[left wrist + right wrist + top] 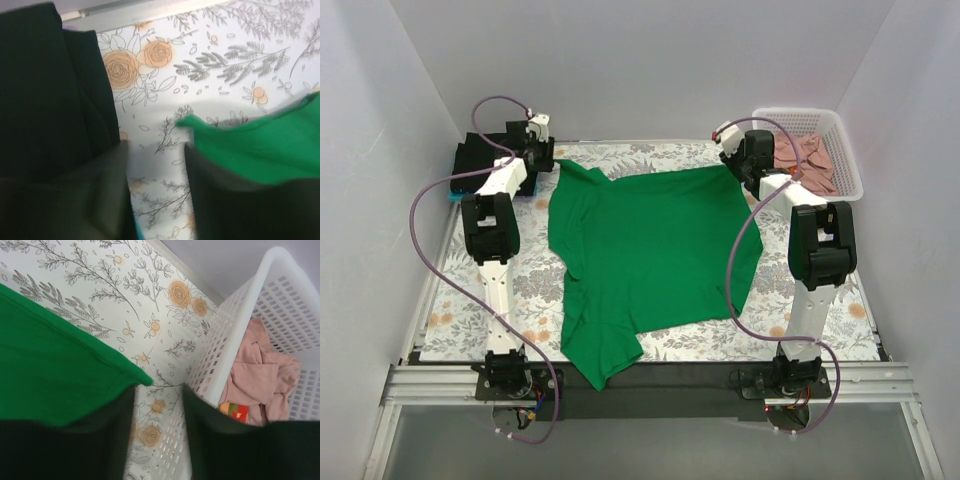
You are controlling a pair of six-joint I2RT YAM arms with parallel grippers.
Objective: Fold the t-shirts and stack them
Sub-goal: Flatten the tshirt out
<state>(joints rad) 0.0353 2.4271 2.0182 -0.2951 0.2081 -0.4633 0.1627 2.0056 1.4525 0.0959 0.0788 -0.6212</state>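
Green t-shirt (pixel 650 250) spread flat, far corners beside left gripper (pixel 155 152) and right gripper (pixel 159 392), both jaws apart, holding nothing

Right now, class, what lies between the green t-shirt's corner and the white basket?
Between green t-shirt and basket, only bare flowered table cover, clearest in the right wrist view.

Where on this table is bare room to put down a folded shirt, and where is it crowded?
Bare patches: the near-left strip between the left arm and the green t-shirt, and the near-right corner beside the right arm. Crowded: the centre, the black stack far left, the basket far right.
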